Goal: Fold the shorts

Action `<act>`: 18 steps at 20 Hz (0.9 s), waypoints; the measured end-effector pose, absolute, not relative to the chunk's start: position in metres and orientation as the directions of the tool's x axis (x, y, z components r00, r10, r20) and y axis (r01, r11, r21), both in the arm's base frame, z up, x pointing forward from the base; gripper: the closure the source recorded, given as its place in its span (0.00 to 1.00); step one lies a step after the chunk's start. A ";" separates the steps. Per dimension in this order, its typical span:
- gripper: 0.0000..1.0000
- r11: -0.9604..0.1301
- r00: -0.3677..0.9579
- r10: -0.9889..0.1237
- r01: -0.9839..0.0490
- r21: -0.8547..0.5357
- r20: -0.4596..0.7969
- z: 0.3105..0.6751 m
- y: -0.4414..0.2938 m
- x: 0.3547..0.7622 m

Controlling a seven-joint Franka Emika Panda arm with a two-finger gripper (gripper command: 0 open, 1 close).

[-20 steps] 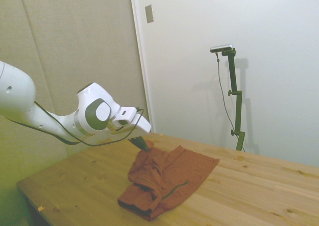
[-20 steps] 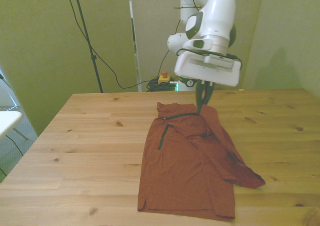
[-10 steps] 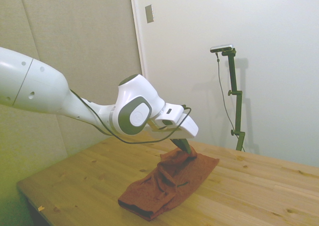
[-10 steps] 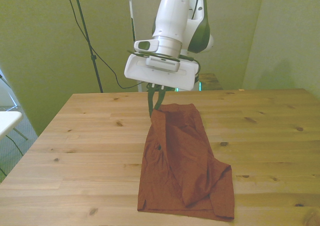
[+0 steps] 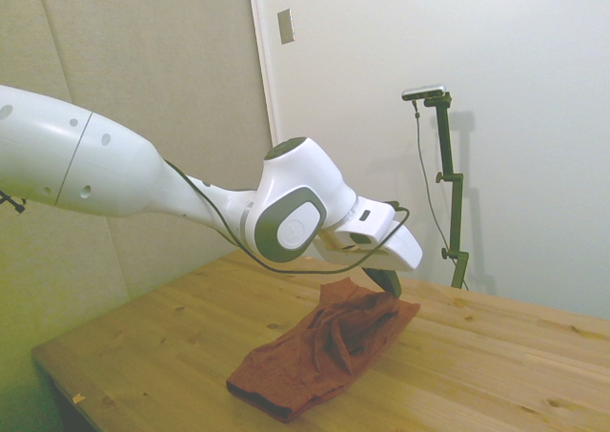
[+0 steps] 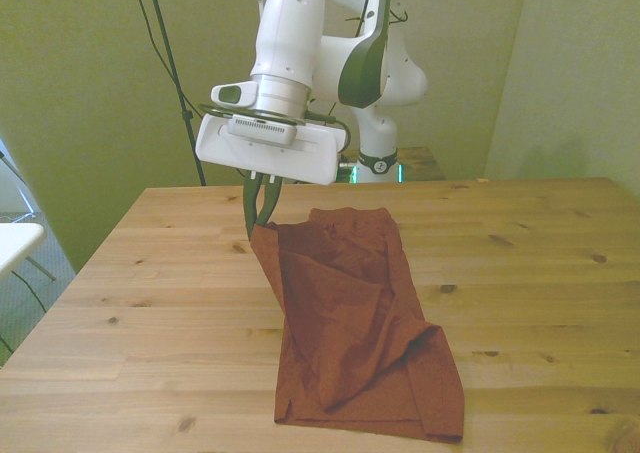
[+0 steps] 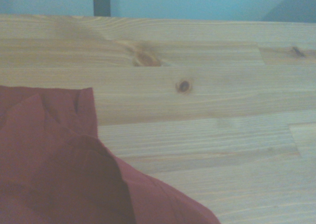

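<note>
The rust-red shorts (image 6: 350, 313) lie wrinkled on the wooden table (image 6: 150, 303), running from its middle toward the near edge. My gripper (image 6: 257, 223) is shut on one edge of the fabric and holds it lifted well above the table, past the shorts' side at the front view's left. The raised flap drapes down over the rest of the cloth. From the side, the gripper (image 5: 389, 281) hangs over the far end of the bunched shorts (image 5: 324, 351). In the wrist view, a fold of the shorts (image 7: 54, 169) lies over bare planks (image 7: 207, 125).
Bare wood (image 6: 540, 273) stretches either side of the shorts. The cloth's lower hem lies close to the table's near edge (image 6: 200, 438). A white object (image 6: 15, 243) stands off the table at the front view's left.
The gripper has carried the held edge of the shorts across toward the front view's left, laying one half over the other. The arm stretched further over the table.
</note>
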State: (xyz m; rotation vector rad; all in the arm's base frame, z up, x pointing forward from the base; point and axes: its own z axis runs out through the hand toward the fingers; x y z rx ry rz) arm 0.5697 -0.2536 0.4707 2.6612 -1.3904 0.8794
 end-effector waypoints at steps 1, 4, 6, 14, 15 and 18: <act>0.00 -0.598 0.441 -0.759 -0.764 -0.244 0.480 0.472 -0.259 0.569; 0.00 -0.593 0.435 -0.763 -0.766 -0.248 0.479 0.478 -0.270 0.568; 0.00 -0.593 0.437 -0.763 -0.767 -0.246 0.476 0.478 -0.270 0.568; 0.00 -0.561 0.457 -0.794 -0.805 -0.193 0.401 0.480 -0.232 0.560; 0.00 -0.559 0.469 -0.801 -0.808 -0.187 0.372 0.481 -0.213 0.553; 0.00 -0.576 0.520 -0.806 -0.800 -0.169 0.283 0.482 -0.146 0.518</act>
